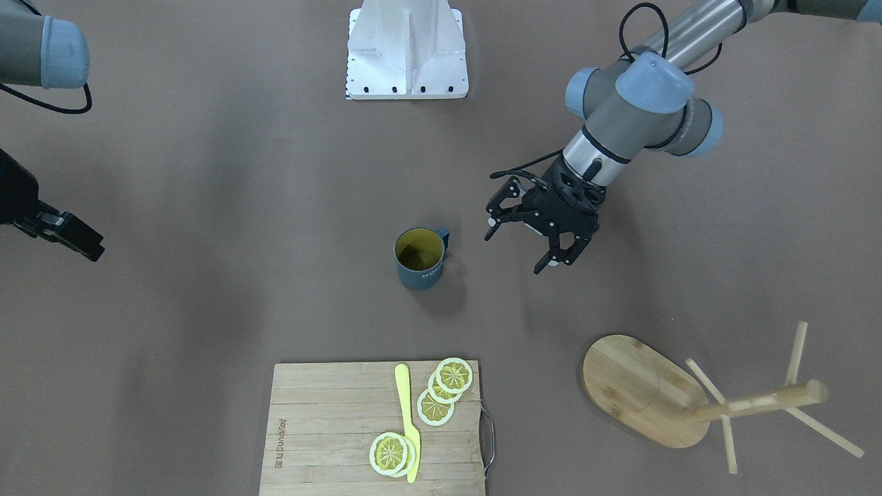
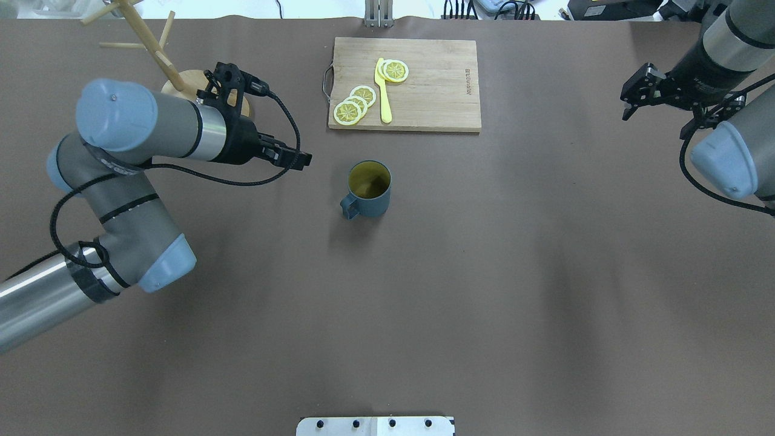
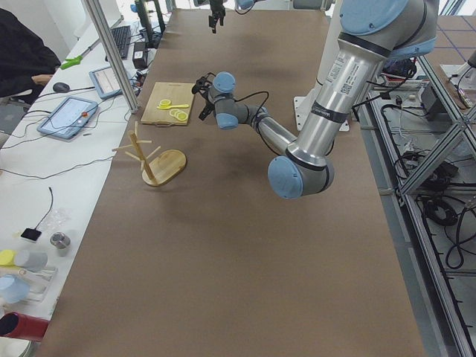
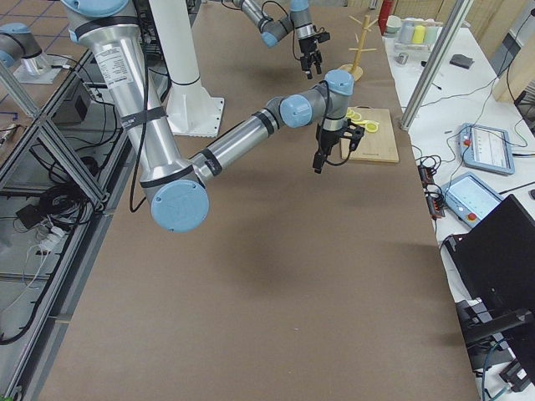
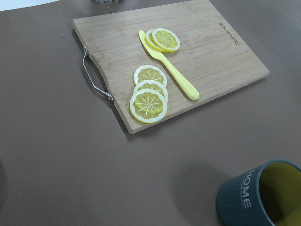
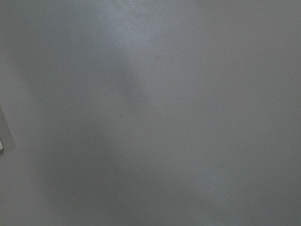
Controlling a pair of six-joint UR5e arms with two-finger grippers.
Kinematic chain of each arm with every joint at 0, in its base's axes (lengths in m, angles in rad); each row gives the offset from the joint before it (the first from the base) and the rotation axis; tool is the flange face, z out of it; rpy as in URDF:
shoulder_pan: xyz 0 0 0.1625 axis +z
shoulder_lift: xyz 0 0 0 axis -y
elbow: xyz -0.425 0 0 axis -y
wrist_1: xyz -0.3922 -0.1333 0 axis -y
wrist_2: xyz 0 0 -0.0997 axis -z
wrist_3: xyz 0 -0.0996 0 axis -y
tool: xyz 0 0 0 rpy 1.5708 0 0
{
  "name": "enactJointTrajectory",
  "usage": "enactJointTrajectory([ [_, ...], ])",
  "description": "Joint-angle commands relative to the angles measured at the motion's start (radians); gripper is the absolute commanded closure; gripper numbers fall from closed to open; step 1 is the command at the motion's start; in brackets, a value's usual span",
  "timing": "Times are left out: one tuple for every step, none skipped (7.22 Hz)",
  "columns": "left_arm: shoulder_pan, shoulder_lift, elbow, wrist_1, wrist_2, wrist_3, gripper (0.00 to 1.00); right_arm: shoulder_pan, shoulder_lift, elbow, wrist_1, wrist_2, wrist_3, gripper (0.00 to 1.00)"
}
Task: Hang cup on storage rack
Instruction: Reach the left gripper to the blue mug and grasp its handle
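The blue-grey cup stands upright mid-table, yellow-green inside, with its handle toward the robot and its left. It also shows in the front view and low right in the left wrist view. The wooden storage rack stands at the far left, its oval base on the table, with no cup on its pegs. My left gripper is open and empty, hovering beside the cup's handle side, apart from it. My right gripper is open and empty at the far right.
A slatted cutting board with lemon slices and a yellow knife lies beyond the cup. The white robot base plate sits at the near edge. The right wrist view shows only blurred grey.
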Motion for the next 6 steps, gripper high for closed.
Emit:
enactJointTrajectory([
  [0.185, 0.008, 0.003, -0.099, 0.211, 0.000, 0.05, -0.007, 0.000, -0.001, 0.030, 0.002, 0.002, 0.00],
  [0.239, 0.012, 0.007, -0.145, 0.277, 0.002, 0.07, -0.010, 0.000, -0.001, 0.031, 0.001, 0.002, 0.00],
  [0.251, 0.018, 0.004, -0.152, 0.290, 0.023, 0.07, -0.014, 0.004, -0.001, 0.031, 0.002, 0.002, 0.00],
  [0.252, 0.017, 0.006, -0.155, 0.303, 0.073, 0.07, -0.016, 0.006, -0.001, 0.031, 0.001, 0.002, 0.00],
  [0.251, 0.018, 0.010, -0.159, 0.331, 0.109, 0.07, -0.016, 0.006, -0.001, 0.031, 0.001, 0.002, 0.00],
  [0.252, 0.009, 0.021, -0.172, 0.358, 0.173, 0.07, -0.022, 0.006, 0.000, 0.032, 0.001, 0.002, 0.00],
])
